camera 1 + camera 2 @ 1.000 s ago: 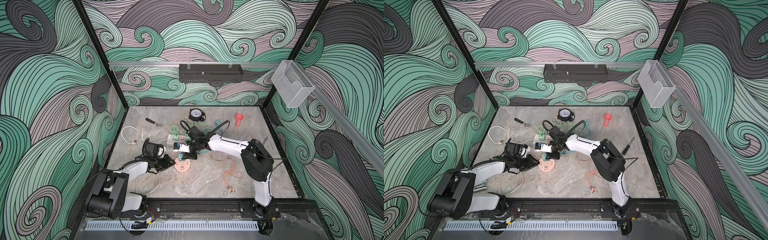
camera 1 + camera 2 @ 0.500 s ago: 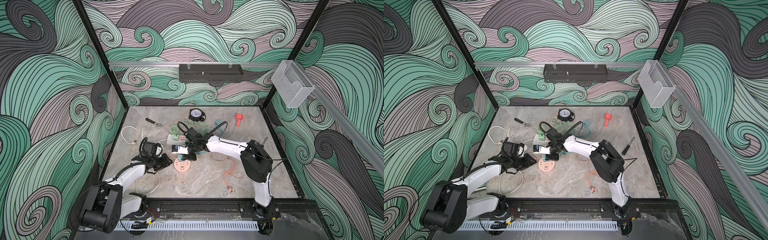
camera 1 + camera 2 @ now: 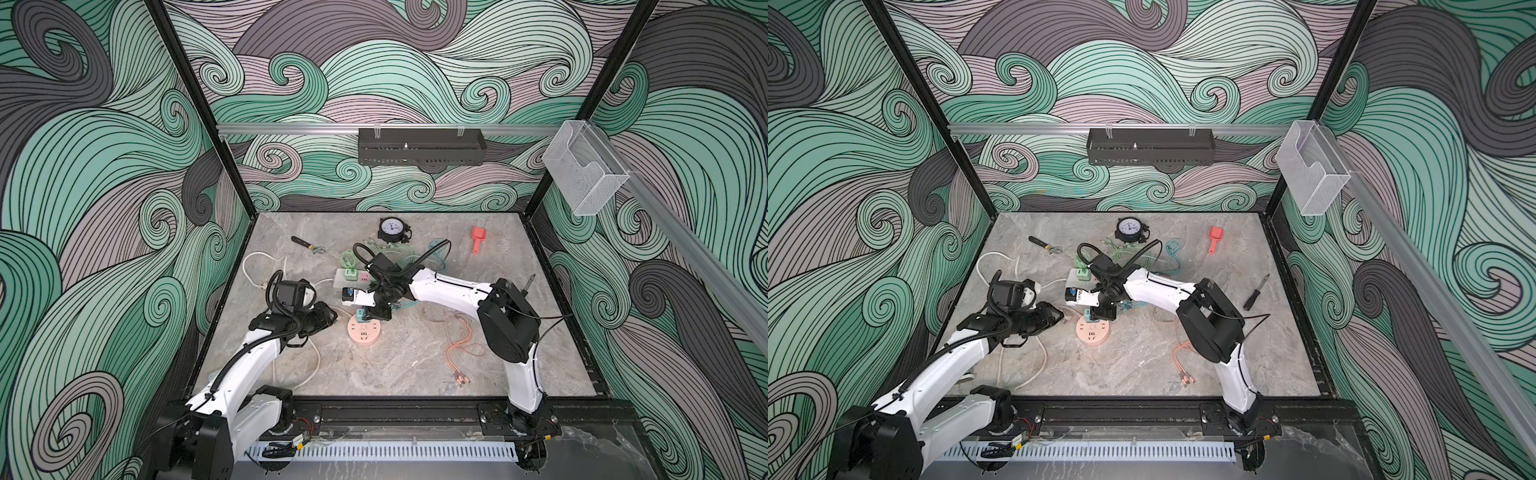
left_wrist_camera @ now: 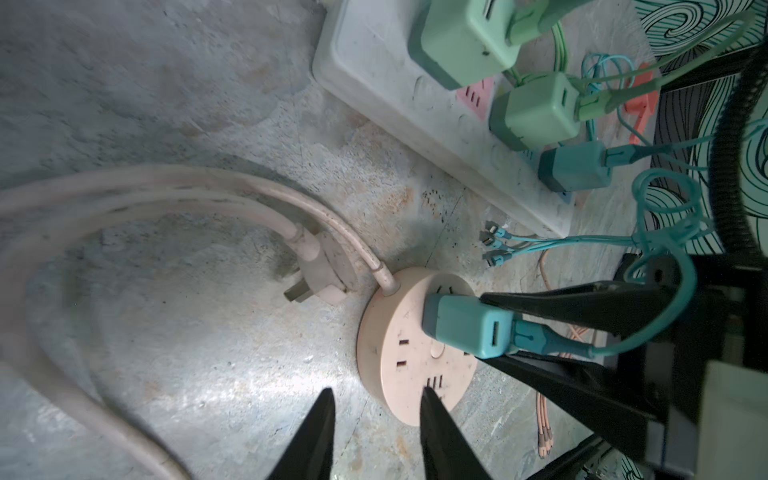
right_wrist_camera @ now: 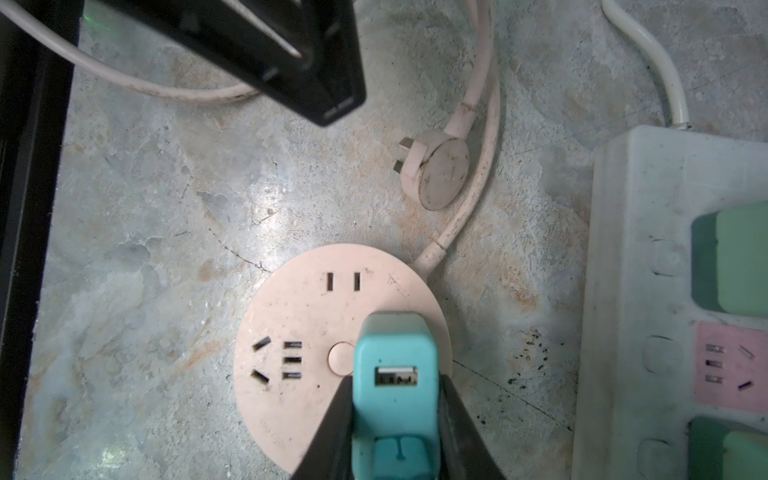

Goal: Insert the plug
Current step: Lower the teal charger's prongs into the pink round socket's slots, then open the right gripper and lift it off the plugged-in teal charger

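A teal plug (image 5: 395, 374) with a USB port is clamped between the fingers of my right gripper (image 5: 395, 378), which is shut on it. It stands on the face of the round pink socket (image 5: 299, 316), near its rim; the prongs are hidden. In both top views the plug (image 3: 360, 314) (image 3: 1087, 314) sits at the socket's (image 3: 364, 333) (image 3: 1093, 332) far edge. My left gripper (image 4: 377, 390) is open and empty, with both fingertips clear of the socket. In a top view the left gripper (image 3: 330, 318) lies just left of the socket.
A white power strip (image 4: 374, 83) carrying green plugs (image 4: 465, 37) and a teal one (image 4: 573, 166) lies beyond the socket. The socket's own pink cord and plug (image 5: 440, 170) lie beside it. A clock (image 3: 392, 229), wrench (image 3: 307, 245), red scoop (image 3: 477, 239), screwdriver (image 3: 1256, 293) and orange cables (image 3: 457, 349) lie around.
My right gripper has held the teal plug still on the round socket. The left gripper's jaws have parted; it stays beside the socket.
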Controlling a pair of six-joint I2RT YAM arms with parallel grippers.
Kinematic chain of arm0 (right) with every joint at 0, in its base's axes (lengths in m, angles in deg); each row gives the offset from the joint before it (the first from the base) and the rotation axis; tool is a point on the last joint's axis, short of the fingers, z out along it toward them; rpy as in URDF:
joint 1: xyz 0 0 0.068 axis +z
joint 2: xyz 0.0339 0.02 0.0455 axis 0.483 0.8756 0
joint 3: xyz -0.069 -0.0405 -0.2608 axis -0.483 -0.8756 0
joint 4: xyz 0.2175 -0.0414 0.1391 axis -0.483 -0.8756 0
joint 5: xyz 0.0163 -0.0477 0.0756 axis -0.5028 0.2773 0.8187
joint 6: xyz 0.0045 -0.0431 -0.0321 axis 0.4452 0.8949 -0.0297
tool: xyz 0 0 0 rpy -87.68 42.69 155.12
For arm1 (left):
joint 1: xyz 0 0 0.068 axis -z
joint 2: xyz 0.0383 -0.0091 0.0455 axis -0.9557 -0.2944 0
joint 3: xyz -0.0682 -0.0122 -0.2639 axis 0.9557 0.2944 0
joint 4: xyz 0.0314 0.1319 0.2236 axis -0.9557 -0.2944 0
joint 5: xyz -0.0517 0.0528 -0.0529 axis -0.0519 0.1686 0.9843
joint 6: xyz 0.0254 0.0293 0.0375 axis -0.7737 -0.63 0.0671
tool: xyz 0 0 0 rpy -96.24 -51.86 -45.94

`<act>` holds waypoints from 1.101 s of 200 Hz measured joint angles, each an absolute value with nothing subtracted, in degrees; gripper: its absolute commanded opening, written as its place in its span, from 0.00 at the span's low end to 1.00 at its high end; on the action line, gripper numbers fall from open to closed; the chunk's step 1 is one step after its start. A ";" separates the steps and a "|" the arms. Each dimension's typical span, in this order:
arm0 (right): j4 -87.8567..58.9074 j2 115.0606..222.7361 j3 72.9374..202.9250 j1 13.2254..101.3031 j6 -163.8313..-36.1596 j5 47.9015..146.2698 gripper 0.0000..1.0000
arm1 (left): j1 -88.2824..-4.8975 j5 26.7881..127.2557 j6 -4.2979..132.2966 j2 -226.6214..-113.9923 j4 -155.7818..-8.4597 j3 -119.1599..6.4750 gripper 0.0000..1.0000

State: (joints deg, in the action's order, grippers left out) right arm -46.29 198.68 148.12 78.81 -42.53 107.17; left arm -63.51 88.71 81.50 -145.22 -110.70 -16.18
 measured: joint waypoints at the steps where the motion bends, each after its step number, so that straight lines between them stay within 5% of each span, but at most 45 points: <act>1: -46.29 198.68 148.12 78.81 -42.57 107.15 0.12 | -63.54 88.69 81.50 -145.16 -110.72 -16.18 0.40; 51: -45.10 197.50 147.29 79.18 -45.72 106.08 0.21 | -64.26 88.10 81.52 -142.51 -112.30 -16.20 0.46; 101: -46.20 196.71 144.53 79.62 -49.54 102.74 0.47 | -64.89 87.77 81.57 -141.37 -112.95 -16.20 0.50; 146: -48.49 195.51 142.81 79.23 -52.30 101.47 0.59 | -64.96 87.77 81.59 -140.43 -113.30 -16.20 0.55; 177: -49.76 192.58 140.31 79.40 -54.22 102.23 0.79 | -65.13 87.68 81.59 -139.93 -113.24 -16.20 0.58; 220: -50.72 185.39 137.71 79.40 -57.30 105.12 0.86 | -65.28 87.46 81.65 -139.91 -112.62 -16.20 0.60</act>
